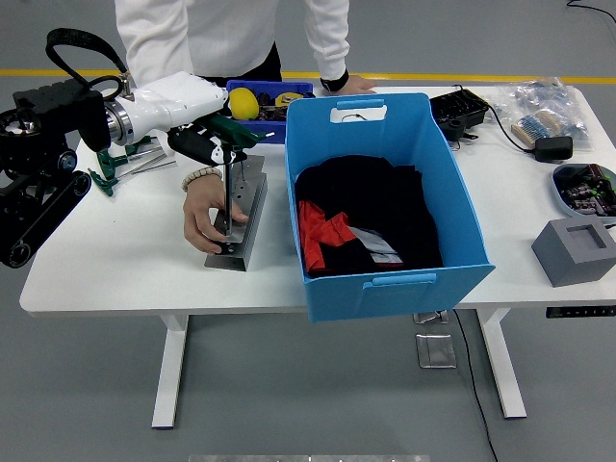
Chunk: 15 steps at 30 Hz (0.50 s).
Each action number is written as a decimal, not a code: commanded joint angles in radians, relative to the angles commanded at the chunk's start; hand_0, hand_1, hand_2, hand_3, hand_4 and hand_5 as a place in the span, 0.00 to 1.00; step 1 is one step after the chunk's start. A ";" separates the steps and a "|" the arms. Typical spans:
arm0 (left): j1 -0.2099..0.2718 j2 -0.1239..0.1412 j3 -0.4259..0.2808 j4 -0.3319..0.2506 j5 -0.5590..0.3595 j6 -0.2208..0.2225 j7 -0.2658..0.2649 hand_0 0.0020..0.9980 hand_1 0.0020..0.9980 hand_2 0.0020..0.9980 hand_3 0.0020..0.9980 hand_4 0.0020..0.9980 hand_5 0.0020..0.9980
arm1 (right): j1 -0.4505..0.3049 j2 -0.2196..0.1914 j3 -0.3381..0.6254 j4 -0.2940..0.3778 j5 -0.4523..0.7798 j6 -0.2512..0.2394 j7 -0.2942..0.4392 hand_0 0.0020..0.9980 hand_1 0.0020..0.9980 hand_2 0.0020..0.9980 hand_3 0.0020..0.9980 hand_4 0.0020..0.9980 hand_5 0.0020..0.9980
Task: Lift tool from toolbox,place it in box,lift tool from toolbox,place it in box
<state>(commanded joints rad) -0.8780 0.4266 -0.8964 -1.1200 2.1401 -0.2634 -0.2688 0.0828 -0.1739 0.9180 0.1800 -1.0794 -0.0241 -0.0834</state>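
My left hand (205,146) is shut on a green-handled screwdriver (229,188) and holds it upright, its shaft hanging down over the grey metal tool holder (241,214) on the table's left part. The tip stands at or just above the holder's near end. A person's hand (205,214) steadies the holder from its left side. The big blue box (381,200) stands right of the holder and holds black and red cloth. My right arm is out of view.
A small blue bin (252,104) with a yellow object sits behind the holder. Green-handled tools (115,168) lie at the far left. A black device (460,112), a grey block (577,250) and a bowl (585,188) are at the right. The person's other hand (348,85) rests behind the box.
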 joint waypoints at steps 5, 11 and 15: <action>-0.020 0.012 0.003 -0.028 -0.022 -0.008 0.003 0.16 0.01 0.04 0.08 0.75 0.59 | -0.004 0.001 0.004 0.000 -0.005 0.000 -0.003 0.69 0.68 0.78 0.65 0.90 0.73; -0.040 0.017 -0.007 -0.056 -0.044 -0.018 0.006 0.16 0.01 0.04 0.08 0.75 0.58 | -0.008 0.003 0.007 0.000 -0.008 0.000 -0.004 0.69 0.68 0.78 0.65 0.90 0.73; -0.064 0.010 -0.024 -0.081 -0.059 -0.025 0.008 0.16 0.01 0.04 0.08 0.75 0.58 | -0.008 0.003 0.009 0.000 -0.011 0.001 -0.005 0.69 0.68 0.78 0.65 0.90 0.73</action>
<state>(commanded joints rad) -0.9417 0.4365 -0.9201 -1.2006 2.0807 -0.2882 -0.2606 0.0746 -0.1709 0.9267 0.1800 -1.0906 -0.0232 -0.0887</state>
